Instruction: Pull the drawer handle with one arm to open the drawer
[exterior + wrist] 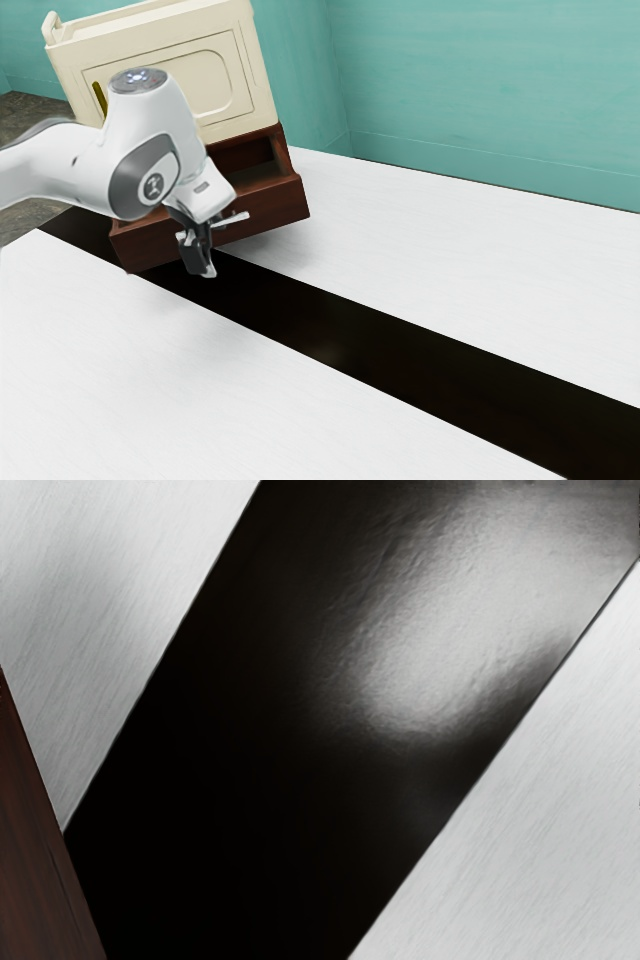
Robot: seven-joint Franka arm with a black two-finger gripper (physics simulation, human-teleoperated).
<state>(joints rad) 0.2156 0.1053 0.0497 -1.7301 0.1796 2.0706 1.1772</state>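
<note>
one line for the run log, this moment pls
drawer: open, out from cream-topped cabinet | gripper: by drawer front | contact with drawer: unclear

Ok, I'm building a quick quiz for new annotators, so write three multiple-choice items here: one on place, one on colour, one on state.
1. Where is the gripper?
A) On top of the cabinet
B) Inside the drawer
C) In front of the drawer

2. What colour is the strip crossing the tabletop?
A) Black
B) Teal
C) Red

3. How is the drawer?
A) Shut
B) Open

Key:
1: C, the exterior view shows the gripper before the drawer's outer face.
2: A, it is dark against white.
3: B, its hollow shows behind the front panel.
</note>
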